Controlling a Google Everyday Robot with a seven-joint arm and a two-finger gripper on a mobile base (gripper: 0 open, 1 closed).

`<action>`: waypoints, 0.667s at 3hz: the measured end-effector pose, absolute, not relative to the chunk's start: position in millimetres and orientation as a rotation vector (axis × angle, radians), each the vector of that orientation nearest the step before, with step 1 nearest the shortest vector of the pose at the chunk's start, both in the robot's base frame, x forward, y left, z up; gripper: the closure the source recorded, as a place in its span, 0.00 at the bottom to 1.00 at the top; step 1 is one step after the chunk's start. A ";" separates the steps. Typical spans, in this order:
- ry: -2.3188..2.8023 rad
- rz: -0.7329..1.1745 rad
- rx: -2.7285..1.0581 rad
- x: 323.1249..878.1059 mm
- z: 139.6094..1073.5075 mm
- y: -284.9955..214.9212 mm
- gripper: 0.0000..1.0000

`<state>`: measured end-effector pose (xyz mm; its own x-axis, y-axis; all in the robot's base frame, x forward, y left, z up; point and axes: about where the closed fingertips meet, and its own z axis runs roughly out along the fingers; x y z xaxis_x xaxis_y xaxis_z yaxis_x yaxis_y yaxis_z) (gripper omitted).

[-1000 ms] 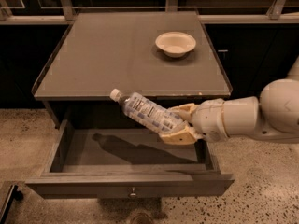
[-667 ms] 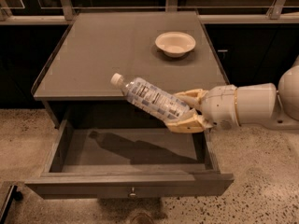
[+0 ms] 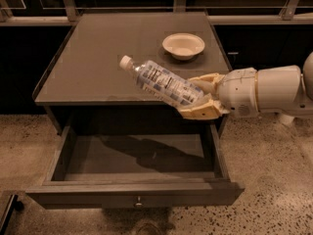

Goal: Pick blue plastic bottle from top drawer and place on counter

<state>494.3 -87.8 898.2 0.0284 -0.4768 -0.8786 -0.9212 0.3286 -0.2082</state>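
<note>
The blue plastic bottle (image 3: 164,83) is a slim clear bottle with a white printed label and a light cap. It is held tilted in the air, cap up and to the left, over the counter's front edge. My gripper (image 3: 201,98) comes in from the right and is shut on the bottle's lower end. The top drawer (image 3: 134,192) is pulled open below, with a small round knob on its front panel; nothing shows inside it but shadow. The counter (image 3: 93,62) is a flat grey-brown top with a thin raised rim.
A white round bowl (image 3: 183,45) stands on the counter at the back right. My white arm (image 3: 274,92) reaches in from the right edge. Dark cabinets and rails run behind the counter. Speckled floor (image 3: 274,180) lies around the drawer.
My gripper has lifted the bottle up out of the drawer area and carried it higher and back, toward the counter's front edge. The drawer has stayed open.
</note>
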 end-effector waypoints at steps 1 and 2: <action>1.591 0.574 -1.307 509.5 893.3 -85.2 1.00; 1.575 0.604 -1.332 542.6 885.2 -80.6 1.00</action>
<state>542.6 -80.6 885.2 0.0473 -0.4669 -0.8831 -0.9377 0.2840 -0.2004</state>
